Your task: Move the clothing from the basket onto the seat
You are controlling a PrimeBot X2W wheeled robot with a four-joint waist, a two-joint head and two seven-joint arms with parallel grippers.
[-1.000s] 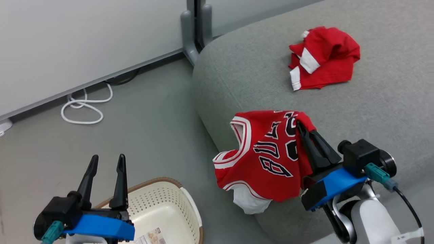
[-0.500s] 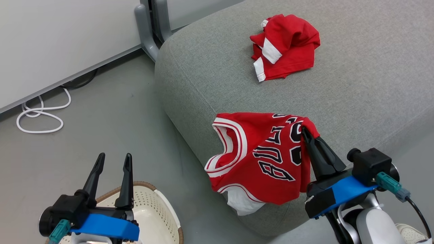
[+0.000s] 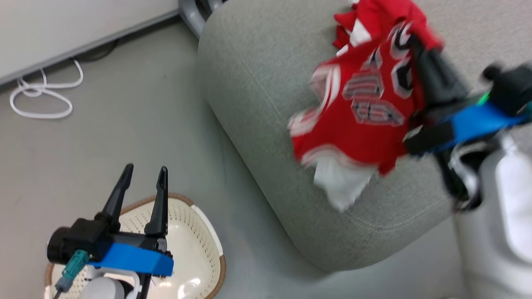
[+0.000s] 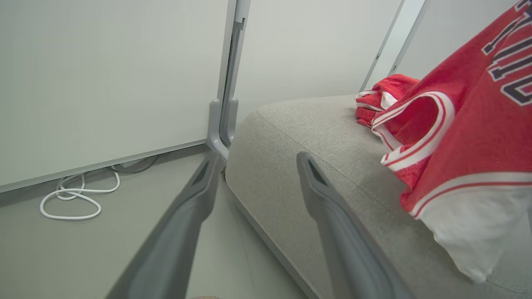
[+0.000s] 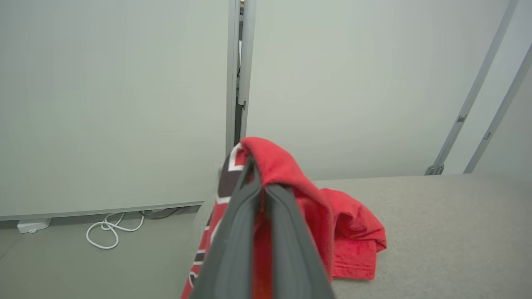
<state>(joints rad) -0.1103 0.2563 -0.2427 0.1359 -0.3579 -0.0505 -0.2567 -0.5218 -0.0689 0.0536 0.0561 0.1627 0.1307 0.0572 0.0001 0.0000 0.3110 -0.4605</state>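
Note:
My right gripper (image 3: pixel 413 41) is shut on a red jersey (image 3: pixel 361 108) with black-and-white lettering, which hangs blurred above the near part of the grey seat (image 3: pixel 257 104). In the right wrist view the shut fingers (image 5: pixel 249 216) pinch a fold of that jersey (image 5: pixel 278 166). A second red garment (image 3: pixel 374 16) with white trim lies on the seat behind it, also seen as a crumpled red garment (image 5: pixel 353 241). The cream basket (image 3: pixel 195 232) stands on the floor at lower left. My left gripper (image 3: pixel 146 168) hovers over it, open and holding nothing.
A white cable (image 3: pixel 37 95) lies coiled on the grey floor by the pale wall panel. A grey partition post (image 3: pixel 191 12) stands at the seat's far corner. The seat's rounded edge (image 4: pixel 291 137) lies just right of my left gripper (image 4: pixel 255 162).
My right gripper has carried the jersey up and farther over the seat, toward the other garment. The head camera has shifted too. The left gripper stays open above the basket.

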